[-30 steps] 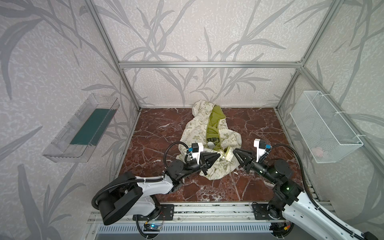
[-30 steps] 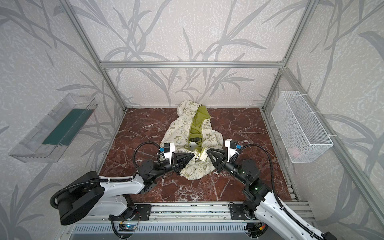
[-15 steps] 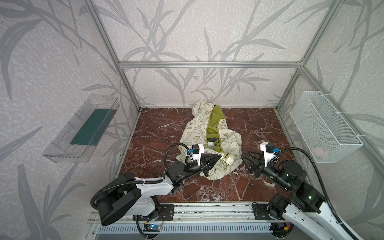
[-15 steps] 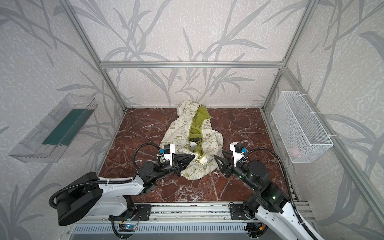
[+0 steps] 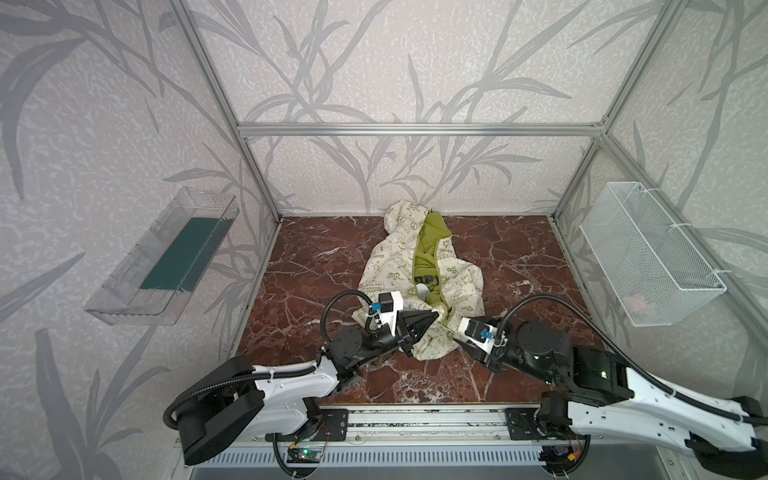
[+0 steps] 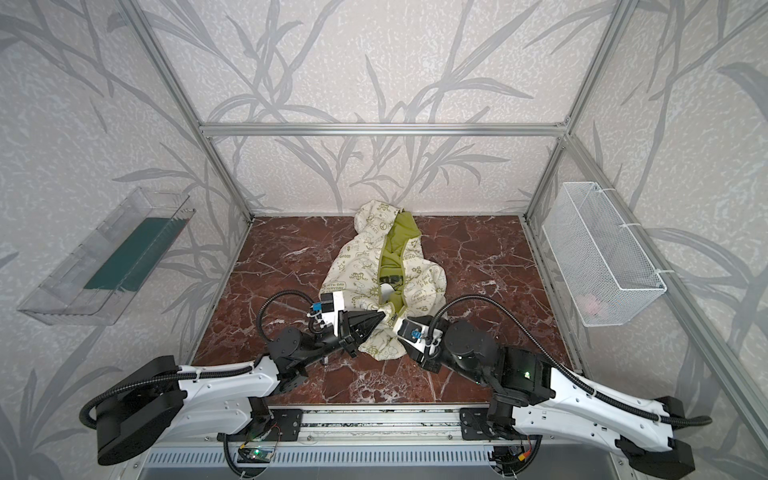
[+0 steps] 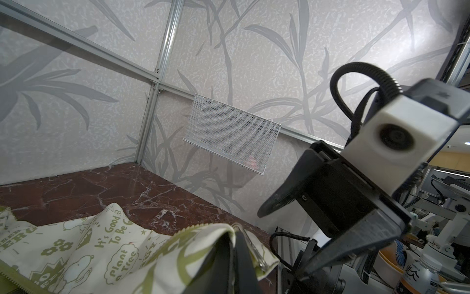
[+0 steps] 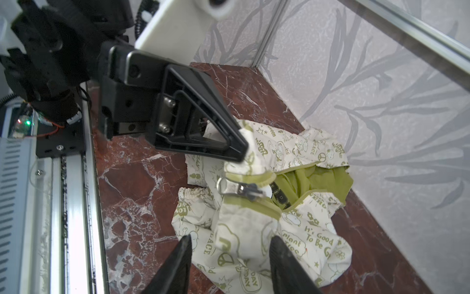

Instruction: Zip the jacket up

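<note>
The cream jacket (image 5: 390,266) (image 6: 357,266) lies crumpled mid-floor, its front parted over the olive lining (image 5: 432,232). My left gripper (image 5: 436,316) (image 6: 380,318) (image 7: 237,236) is shut on the jacket's bottom hem beside the zipper and holds that fold lifted. In the right wrist view the left gripper's tip (image 8: 243,152) pinches cream cloth just above the metal zipper slider (image 8: 244,189). My right gripper (image 8: 230,238) (image 5: 457,334) is open, its fingers straddling a raised hump of the jacket (image 8: 305,239) below the slider, touching nothing I can see.
A white wire basket (image 5: 648,257) hangs on the right wall and a clear tray (image 5: 166,257) on the left wall. The aluminium rail (image 5: 415,419) runs along the front edge of the marble floor (image 5: 316,266).
The right gripper drew back to the right, then returned to the jacket's near edge with its wrist turned and jaws wider. The left gripper kept its hold and place.
</note>
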### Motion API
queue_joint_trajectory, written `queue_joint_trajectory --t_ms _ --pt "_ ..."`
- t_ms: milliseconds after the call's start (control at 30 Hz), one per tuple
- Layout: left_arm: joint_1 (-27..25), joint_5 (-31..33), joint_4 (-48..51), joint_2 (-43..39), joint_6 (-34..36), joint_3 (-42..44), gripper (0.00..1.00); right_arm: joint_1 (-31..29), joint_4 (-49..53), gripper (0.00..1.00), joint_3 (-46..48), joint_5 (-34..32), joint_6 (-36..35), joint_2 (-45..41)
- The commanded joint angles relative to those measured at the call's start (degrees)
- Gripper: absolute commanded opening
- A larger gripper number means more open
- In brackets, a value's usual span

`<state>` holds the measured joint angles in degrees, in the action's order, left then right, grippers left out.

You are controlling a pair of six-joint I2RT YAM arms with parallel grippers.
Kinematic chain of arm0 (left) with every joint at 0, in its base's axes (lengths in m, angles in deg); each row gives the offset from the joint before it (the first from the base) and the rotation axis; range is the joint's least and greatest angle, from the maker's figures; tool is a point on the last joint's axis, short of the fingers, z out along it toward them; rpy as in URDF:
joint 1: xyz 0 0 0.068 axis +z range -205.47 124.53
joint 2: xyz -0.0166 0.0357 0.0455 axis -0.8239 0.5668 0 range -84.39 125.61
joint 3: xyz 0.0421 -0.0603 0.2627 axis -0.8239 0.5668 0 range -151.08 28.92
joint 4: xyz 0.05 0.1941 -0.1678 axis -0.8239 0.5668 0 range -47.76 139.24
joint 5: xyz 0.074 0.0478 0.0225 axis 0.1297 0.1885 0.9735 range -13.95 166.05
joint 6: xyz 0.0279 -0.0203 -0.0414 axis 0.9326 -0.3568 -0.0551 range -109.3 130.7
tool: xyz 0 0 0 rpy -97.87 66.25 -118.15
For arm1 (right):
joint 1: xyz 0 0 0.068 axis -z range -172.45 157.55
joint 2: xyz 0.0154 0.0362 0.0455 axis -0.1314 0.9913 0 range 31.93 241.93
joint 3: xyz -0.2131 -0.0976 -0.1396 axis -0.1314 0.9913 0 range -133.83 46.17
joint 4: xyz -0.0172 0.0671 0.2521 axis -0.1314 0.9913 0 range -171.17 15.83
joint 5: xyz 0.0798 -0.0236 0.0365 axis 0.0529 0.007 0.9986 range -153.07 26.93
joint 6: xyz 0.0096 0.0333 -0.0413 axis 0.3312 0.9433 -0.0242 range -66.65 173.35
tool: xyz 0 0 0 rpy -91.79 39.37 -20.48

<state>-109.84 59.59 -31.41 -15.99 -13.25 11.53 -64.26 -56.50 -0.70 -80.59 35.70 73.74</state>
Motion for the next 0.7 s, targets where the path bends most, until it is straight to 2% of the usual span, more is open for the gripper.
queue_joint_trajectory --t_ms 0,133,300,500,667 --pt "-0.3 0.7 -0.5 -1.4 1.1 0.3 0.0 -4.3 -3.9 0.49 -3.5 -8.4 -7.5 2.6" --pt "-0.4 1.0 -0.6 -2.1 1.1 0.9 0.0 -5.4 -5.6 0.49 -4.2 -11.0 -7.2 4.4" --pt "-0.4 1.2 -0.2 -3.1 1.3 1.6 0.0 -7.6 -10.0 0.47 -4.0 -18.7 -7.6 7.6" --pt "-0.4 1.5 0.2 -3.8 1.4 1.8 0.0 -8.0 -11.7 0.49 -3.5 -17.0 -7.1 8.8" --pt "-0.4 1.6 0.2 -3.6 1.5 1.8 0.0 -8.2 -9.8 0.5 -4.4 -18.2 -6.3 10.0"
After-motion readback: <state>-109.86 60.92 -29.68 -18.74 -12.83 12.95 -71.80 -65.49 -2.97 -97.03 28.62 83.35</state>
